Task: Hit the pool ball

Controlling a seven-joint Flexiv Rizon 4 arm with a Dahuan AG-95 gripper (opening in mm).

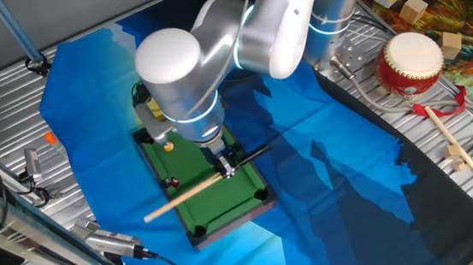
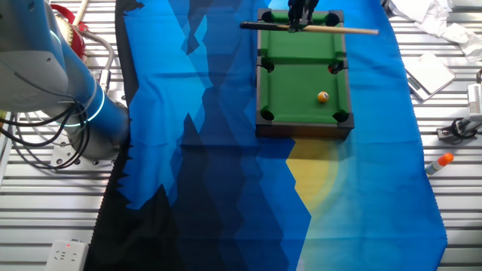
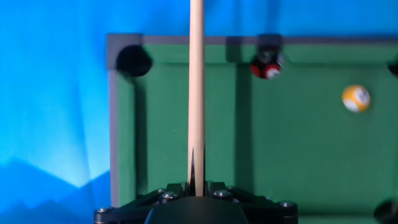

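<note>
The pool ball [image 3: 356,98] is orange-yellow with a pale spot and lies on the green felt of the toy pool table [image 3: 292,162]. It also shows in one fixed view [image 1: 168,145] and the other fixed view [image 2: 323,97]. My gripper [image 1: 225,167] is shut on the wooden cue stick [image 3: 196,93], which lies across the table's end and sticks out past both sides [image 1: 178,198] [image 2: 331,29]. The cue is apart from the pool ball. A red ball [image 3: 266,68] sits by a side pocket.
The pool table [image 1: 247,202] stands on a blue cloth [image 1: 334,167]. A red-and-white toy drum [image 1: 411,61] with a drumstick [image 1: 450,141] and wooden blocks lie at the right. A marker [image 2: 439,162] and tools lie on the metal table.
</note>
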